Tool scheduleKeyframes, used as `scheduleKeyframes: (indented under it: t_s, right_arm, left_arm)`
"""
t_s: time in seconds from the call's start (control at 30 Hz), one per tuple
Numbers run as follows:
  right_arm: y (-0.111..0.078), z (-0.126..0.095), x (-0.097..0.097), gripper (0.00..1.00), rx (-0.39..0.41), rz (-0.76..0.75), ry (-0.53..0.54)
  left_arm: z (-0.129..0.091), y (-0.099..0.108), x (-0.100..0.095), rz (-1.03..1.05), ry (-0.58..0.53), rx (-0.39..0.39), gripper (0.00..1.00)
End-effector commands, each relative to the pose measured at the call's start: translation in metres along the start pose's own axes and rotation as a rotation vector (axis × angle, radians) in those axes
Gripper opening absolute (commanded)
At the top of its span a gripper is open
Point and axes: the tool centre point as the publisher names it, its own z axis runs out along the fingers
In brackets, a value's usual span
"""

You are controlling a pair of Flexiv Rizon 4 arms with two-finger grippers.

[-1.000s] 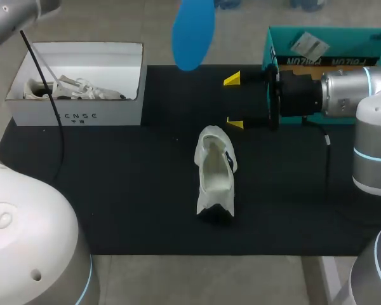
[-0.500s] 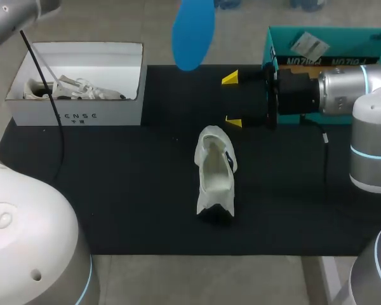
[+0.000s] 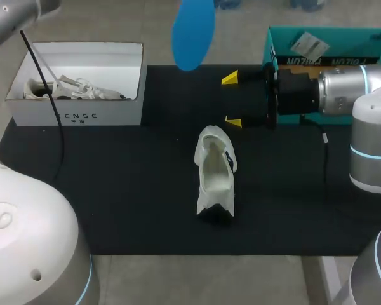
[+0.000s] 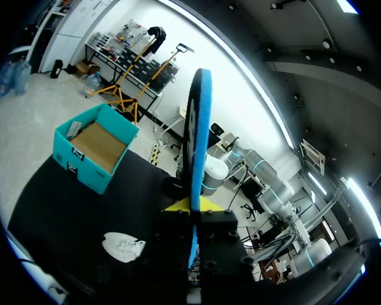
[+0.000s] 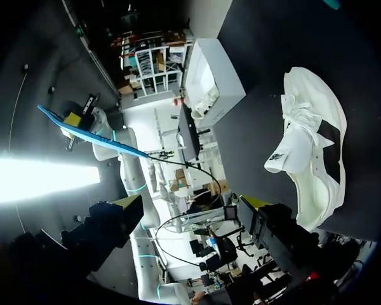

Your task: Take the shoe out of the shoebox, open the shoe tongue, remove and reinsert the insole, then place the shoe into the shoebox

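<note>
A white shoe lies on the black mat near the middle, its opening facing up. High above the mat's far edge hangs the blue insole; in the left wrist view my left gripper is shut on this insole, which stands edge-on between its fingers. The left gripper itself is outside the head view. My right gripper is open and empty, level above the mat just beyond the shoe's toe. Seen from the right wrist, the shoe lies ahead of the open right gripper.
A white shoebox holding a second white shoe stands at the back left. A teal box stands at the back right, behind my right arm. Bare mat stretches to the left and front of the shoe.
My right gripper has shifted slightly to the left, still open. The insole and the shoe have not moved.
</note>
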Motion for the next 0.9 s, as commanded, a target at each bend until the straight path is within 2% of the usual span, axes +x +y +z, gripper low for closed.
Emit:
scheduleKeyframes:
  t_s: [0.03,0.47,0.57,0.73,0.83,0.9]
  right_arm:
    - [0.0,0.002,0.0,1.0,0.0,0.001,-0.002]
    - [0.0,0.002,0.0,1.0,0.0,0.001,-0.002]
    - [0.0,0.002,0.0,1.0,0.0,0.001,-0.002]
    - [0.0,0.002,0.0,1.0,0.0,0.001,-0.002]
    - [0.0,0.002,0.0,1.0,0.0,0.001,-0.002]
    - [0.0,0.002,0.0,1.0,0.0,0.001,-0.002]
  left_arm:
    - [0.0,0.001,0.0,0.001,-0.001,0.001,0.0]
    - [0.0,0.001,0.0,0.001,-0.001,0.001,0.0]
    - [-0.015,0.008,0.016,0.131,-0.01,0.096,0.0]
    - [-0.037,0.045,0.035,0.364,-0.027,0.205,0.0]
    - [-0.042,0.07,0.035,0.497,-0.08,0.262,0.0]
    - [-0.041,0.087,0.033,0.531,-0.075,0.298,0.0]
